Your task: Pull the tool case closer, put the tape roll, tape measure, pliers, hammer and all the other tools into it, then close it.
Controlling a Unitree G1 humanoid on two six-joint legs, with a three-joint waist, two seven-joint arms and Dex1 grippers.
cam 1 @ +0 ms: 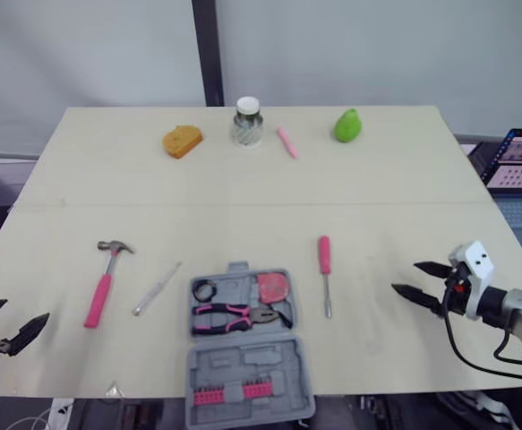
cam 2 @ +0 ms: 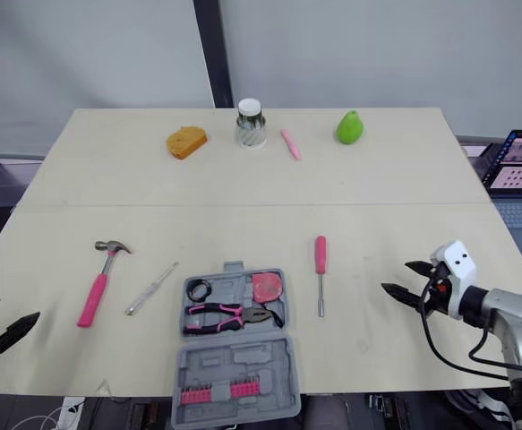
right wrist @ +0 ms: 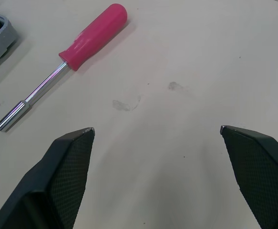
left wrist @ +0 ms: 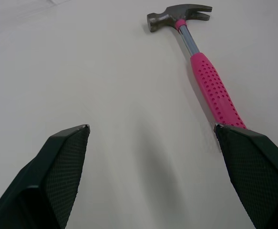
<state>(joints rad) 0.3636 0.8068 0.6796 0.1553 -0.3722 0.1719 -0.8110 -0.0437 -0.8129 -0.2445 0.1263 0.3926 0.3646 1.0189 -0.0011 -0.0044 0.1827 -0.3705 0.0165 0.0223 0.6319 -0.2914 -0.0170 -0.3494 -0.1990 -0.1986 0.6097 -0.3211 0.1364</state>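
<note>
One tool case (cam 1: 243,365) holds one pair of pliers (cam 1: 234,315), one tape measure (cam 1: 272,287) and one tape roll (cam 1: 205,290), beside it lie one hammer (cam 1: 100,297), one pink screwdriver (cam 1: 325,257) and one slim screwdriver (cam 1: 156,288), and beyond it stand one jar (cam 1: 248,123), one pear (cam 1: 347,126), one orange sponge (cam 1: 182,141) and one pink marker (cam 1: 287,141).

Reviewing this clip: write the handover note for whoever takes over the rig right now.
Left hand: open, empty, near the handle end of the hammer.
Right hand: open, empty, right of the pink-handled driver.
Tool case: open at the table's near edge.
Done: tape roll, tape measure and pliers are in the case.
Left: hammer, pink-handled driver and thin screwdriver lie on the table; load them, then close the case.
</note>
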